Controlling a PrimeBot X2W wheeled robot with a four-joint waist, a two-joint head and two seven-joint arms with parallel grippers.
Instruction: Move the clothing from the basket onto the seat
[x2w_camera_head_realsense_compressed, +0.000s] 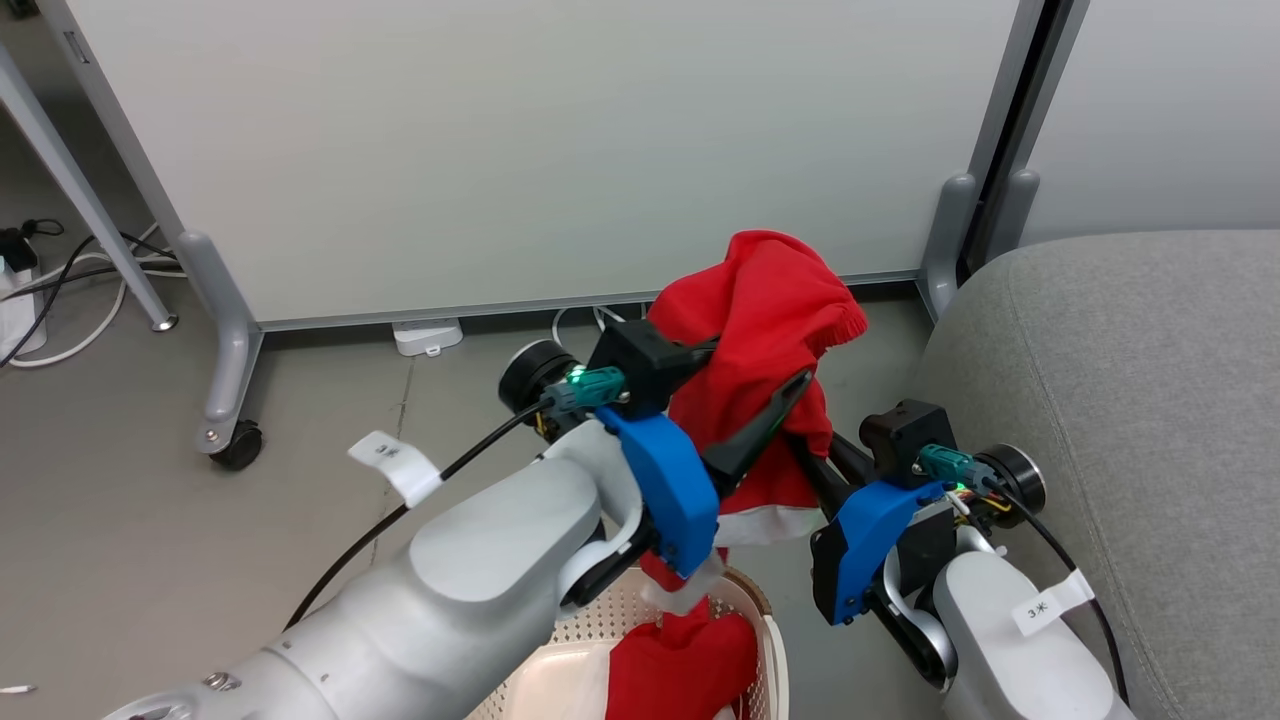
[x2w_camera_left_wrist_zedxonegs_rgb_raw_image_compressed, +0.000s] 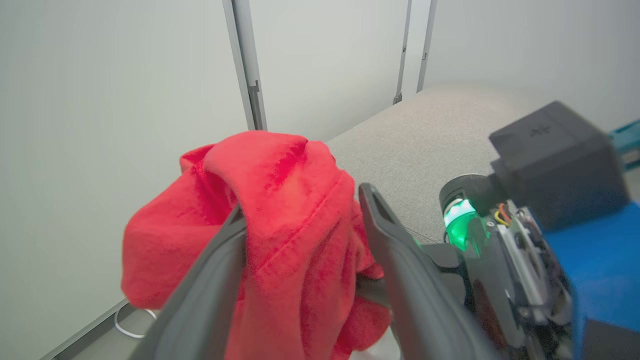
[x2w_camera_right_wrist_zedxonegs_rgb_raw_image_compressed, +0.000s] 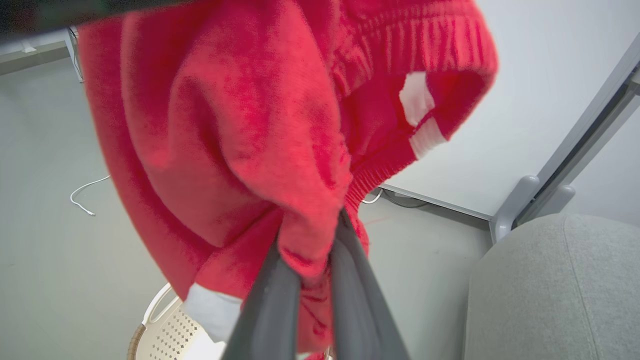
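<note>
Limp, light red knit garment (x2w_camera_head_realsense_compressed: 760, 300) is sagging from right gripper (x2w_camera_right_wrist_zedxonegs_rgb_raw_image_compressed: 312, 240) jaws clamping a bunched fold; left gripper (x2w_camera_left_wrist_zedxonegs_rgb_raw_image_compressed: 302, 200) jaws are gaping wide around it.

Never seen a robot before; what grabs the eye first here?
A red knit garment hangs in mid-air, pinched by the robot's right hand, with the left hand spread open around it. Below sits a cream basket holding more red cloth; a grey sofa waits at the right.
</note>
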